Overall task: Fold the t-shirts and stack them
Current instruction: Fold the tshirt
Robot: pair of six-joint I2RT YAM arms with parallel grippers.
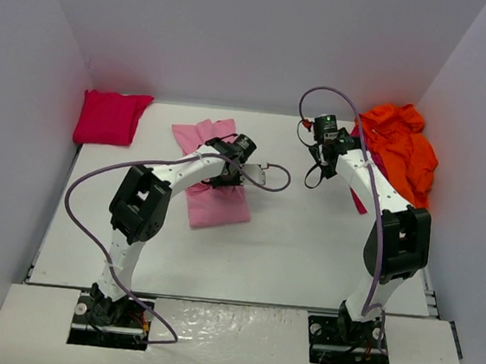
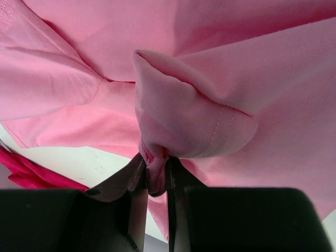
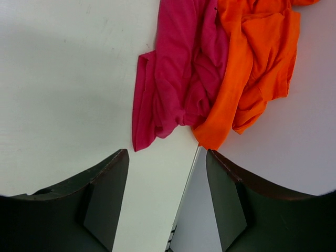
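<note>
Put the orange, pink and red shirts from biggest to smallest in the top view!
Largest: orange shirt and pink shirt, too alike to rank, each partly covered.
Smallest: red shirt, folded.

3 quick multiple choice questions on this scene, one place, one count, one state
1. Where does the folded red t-shirt lie?
A. far left corner
B. far right corner
C. near edge, centre

2. How many t-shirts show in the right wrist view?
A. one
B. two
C. four

3. The left jaws are:
A. open and empty
B. shut on the pink t-shirt
C. shut on a towel

1 A: it sits at the far left in the top view.
2 B: the crimson t-shirt and the orange t-shirt lie bunched together.
3 B: pink cloth is pinched between them.
</note>
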